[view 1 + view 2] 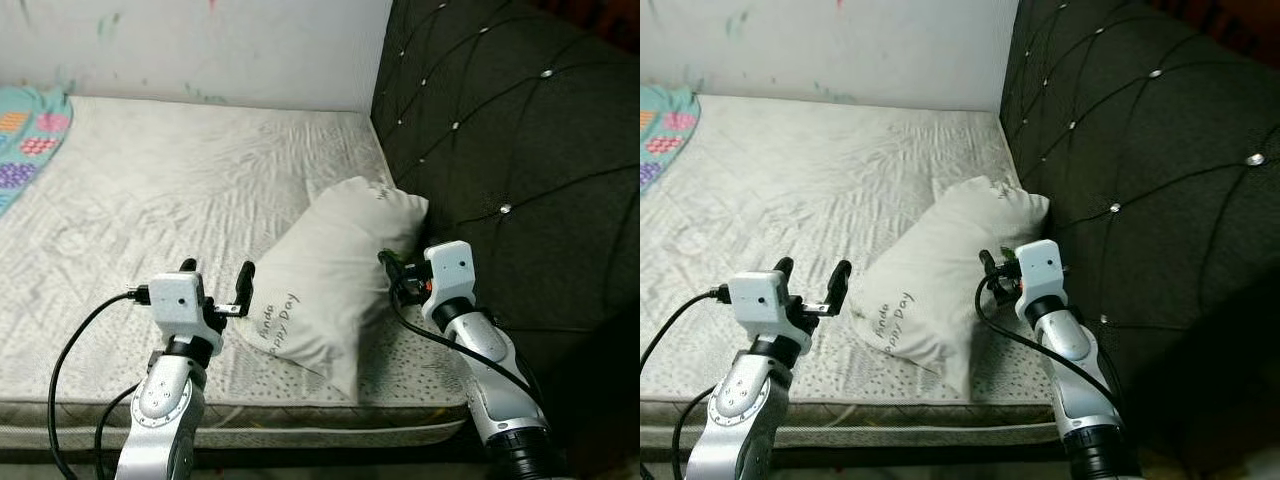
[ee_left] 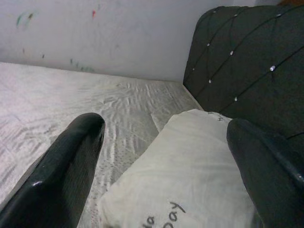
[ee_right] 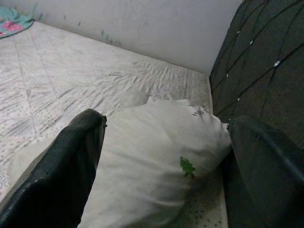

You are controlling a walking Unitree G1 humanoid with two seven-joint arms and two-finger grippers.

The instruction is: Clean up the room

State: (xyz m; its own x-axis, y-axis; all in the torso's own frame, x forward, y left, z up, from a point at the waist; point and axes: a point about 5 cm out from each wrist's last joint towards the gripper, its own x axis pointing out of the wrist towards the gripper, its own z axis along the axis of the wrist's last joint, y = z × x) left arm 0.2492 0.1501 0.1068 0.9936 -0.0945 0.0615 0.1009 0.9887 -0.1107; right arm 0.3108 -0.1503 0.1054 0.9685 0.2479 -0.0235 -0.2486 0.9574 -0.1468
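White pillow (image 1: 330,285) lies on the mattress (image 1: 150,200), its far end against the dark tufted headboard (image 1: 500,130). Left gripper (image 1: 216,282) sits just beside the pillow's near-left corner, jaws wide apart, holding nothing. Right gripper (image 1: 392,270) at the pillow's right edge — fingers spread, not touching the fabric. Patterned blanket (image 1: 25,135) at far left.
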